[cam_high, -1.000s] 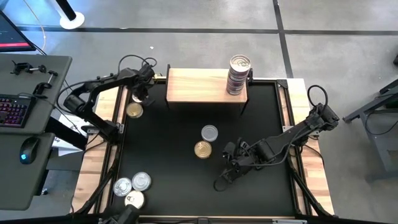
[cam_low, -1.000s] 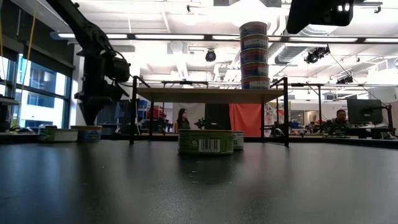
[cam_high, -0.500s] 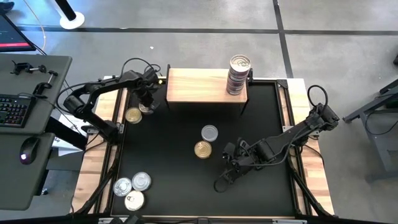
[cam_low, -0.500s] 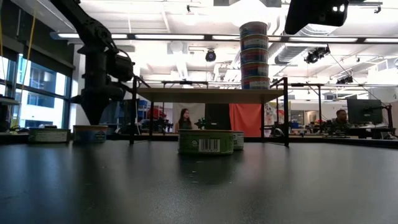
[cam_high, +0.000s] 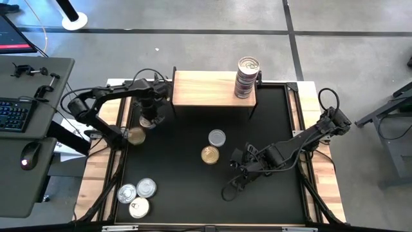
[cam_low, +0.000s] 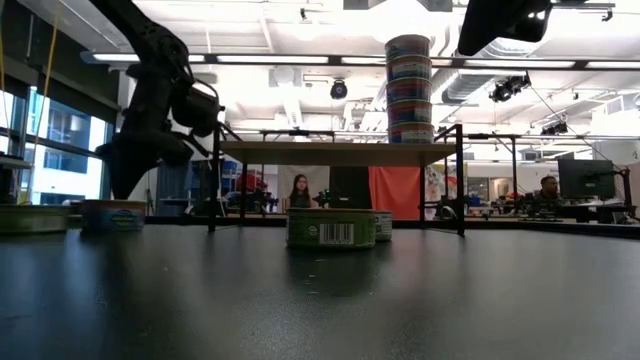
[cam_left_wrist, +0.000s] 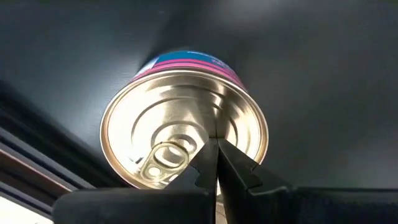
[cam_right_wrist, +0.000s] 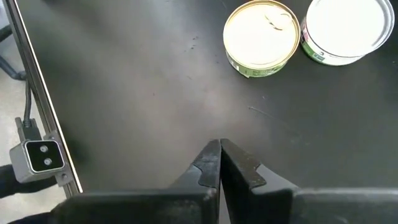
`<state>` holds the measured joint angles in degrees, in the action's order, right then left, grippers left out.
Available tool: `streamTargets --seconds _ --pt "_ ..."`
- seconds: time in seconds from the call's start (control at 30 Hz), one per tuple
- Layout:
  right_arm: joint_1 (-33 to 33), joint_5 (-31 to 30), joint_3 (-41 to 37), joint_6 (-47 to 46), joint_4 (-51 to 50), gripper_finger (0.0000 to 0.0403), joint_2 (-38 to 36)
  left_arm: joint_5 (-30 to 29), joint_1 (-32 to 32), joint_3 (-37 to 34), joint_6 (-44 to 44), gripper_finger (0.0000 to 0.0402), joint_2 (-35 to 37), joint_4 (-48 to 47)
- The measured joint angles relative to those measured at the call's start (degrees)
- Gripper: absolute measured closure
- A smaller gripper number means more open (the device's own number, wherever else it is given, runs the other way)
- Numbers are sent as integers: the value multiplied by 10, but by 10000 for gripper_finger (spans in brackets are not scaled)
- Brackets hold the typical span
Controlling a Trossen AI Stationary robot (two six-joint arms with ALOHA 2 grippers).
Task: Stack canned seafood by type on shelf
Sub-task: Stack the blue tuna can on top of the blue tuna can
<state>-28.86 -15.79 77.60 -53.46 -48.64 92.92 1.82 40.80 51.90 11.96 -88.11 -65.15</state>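
Observation:
The shelf (cam_high: pixel 206 88), pale wood on thin dark legs, stands at the far middle and carries a tall stack of tins (cam_high: pixel 247 77). In front of the shelf's left end my left gripper (cam_left_wrist: pixel 216 142) is shut, pointing down onto a silver-topped tin (cam_left_wrist: pixel 183 137) with a pink and blue label. A gold-topped tin (cam_high: pixel 135 135) lies just beside it at the black top's left edge. My right gripper (cam_right_wrist: pixel 219 144) hangs shut over bare table at the near right, short of a gold-topped tin (cam_right_wrist: pixel 261 37) and a silver-topped one (cam_right_wrist: pixel 345 28). My left gripper sets its shut fingertips on the silver-topped tin's lid (cam_left_wrist: pixel 214 127), near the lid's middle beside the pull tab. The fingers come from above, pointing steeply down. The tin stands flat on the black table top.
Three more tins (cam_high: pixel 138 195) sit together at the near left corner. The silver-topped tin (cam_high: pixel 217 137) and gold-topped tin (cam_high: pixel 210 154) lie mid-table. A desk with keyboard and mouse (cam_high: pixel 26 116) stands beyond the table's left side. People (cam_low: pixel 297 190) show in the room behind.
My left gripper has gone from beside the shelf's left end toward the near edge, tipping as it went. The silver-topped tin under it has slid along the table with it. The gold-topped tin beside it has slid toward the near left.

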Motion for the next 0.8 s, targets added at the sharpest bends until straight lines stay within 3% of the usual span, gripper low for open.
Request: streamTargets --seconds 0.43,0.8 --pt "0 2 0 15 0 403 0 -6 -78 1 28 402 13 -25" --pt "0 1 0 36 0 403 0 -57 -89 2 60 402 96 -16"
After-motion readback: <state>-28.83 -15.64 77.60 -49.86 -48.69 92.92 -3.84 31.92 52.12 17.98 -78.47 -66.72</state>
